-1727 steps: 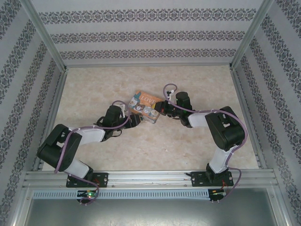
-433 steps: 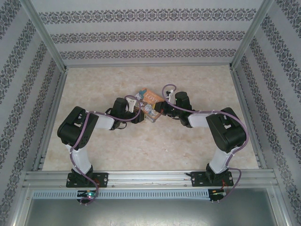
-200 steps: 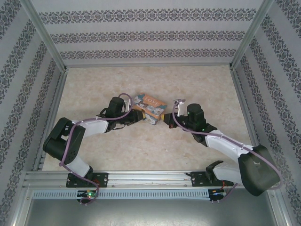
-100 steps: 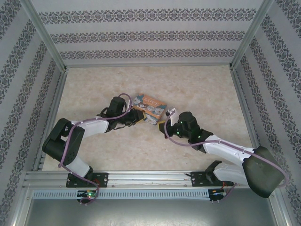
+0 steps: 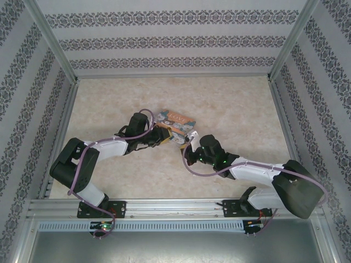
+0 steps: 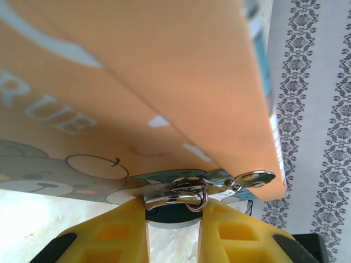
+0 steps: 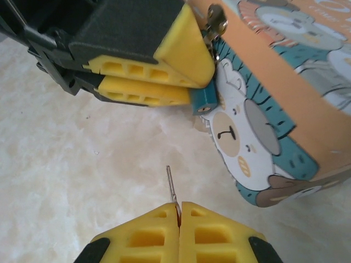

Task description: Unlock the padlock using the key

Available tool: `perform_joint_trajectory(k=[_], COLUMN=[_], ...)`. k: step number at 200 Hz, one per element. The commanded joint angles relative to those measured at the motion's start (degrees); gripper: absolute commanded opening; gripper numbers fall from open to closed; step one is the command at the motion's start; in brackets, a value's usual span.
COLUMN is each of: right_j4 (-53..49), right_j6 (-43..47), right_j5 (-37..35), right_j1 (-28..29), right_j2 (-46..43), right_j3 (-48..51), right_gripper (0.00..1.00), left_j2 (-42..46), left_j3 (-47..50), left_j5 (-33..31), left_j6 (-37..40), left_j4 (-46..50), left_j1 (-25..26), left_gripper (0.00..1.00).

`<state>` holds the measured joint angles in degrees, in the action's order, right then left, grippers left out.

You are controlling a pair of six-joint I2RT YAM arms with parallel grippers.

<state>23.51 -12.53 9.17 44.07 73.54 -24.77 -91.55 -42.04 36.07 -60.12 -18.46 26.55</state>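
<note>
The padlock [image 6: 173, 215], a teal body with a silvery shackle [image 6: 178, 196], hangs from the hasp of the orange-and-blue cartoon tin [image 6: 137, 82]. My left gripper [image 6: 173, 211] is shut on it from both sides. In the right wrist view the padlock's teal end [image 7: 204, 101] pokes out from the left gripper's yellow fingers [image 7: 164, 60], its keyhole facing down the frame. My right gripper [image 7: 179, 205] is shut on the key [image 7: 171, 185], a thin sliver pointing towards the padlock and still well short of it. From above, the right gripper [image 5: 187, 149] sits just in front of the tin [image 5: 176, 121], beside the left gripper [image 5: 164, 136].
The tin [image 7: 279, 109] is propped on the marble-patterned table [image 5: 230, 104], one corner near my right gripper. Patterned walls [image 5: 164, 41] and aluminium frame rails [image 5: 170, 205] enclose the workspace. Open tabletop lies to the left and right of the arms.
My right arm has moved its gripper towards the front rail. The left gripper and tin have stayed in place over the last second.
</note>
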Motion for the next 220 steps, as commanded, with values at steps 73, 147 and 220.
perform_joint_trajectory(k=[73,147,220], right_j4=[5.9,7.9,10.1], right_j6=[5.0,6.2,6.9], right_j5=[-6.2,-6.9,-7.8], right_j1=[1.1,1.0,0.5], right_j2=[4.4,7.5,10.1], right_j3=[-1.2,-3.4,-4.6], right_gripper=[0.00,0.00,0.00], left_j2=[1.3,1.3,1.3], left_j3=[-0.9,-1.1,-1.2], left_j5=[-0.6,-0.7,-0.7], left_j6=[-1.8,-1.4,-1.3], left_j4=[-4.9,-4.2,-4.0], left_j1=[1.3,1.6,1.7], left_gripper=[0.22,0.22,0.22])
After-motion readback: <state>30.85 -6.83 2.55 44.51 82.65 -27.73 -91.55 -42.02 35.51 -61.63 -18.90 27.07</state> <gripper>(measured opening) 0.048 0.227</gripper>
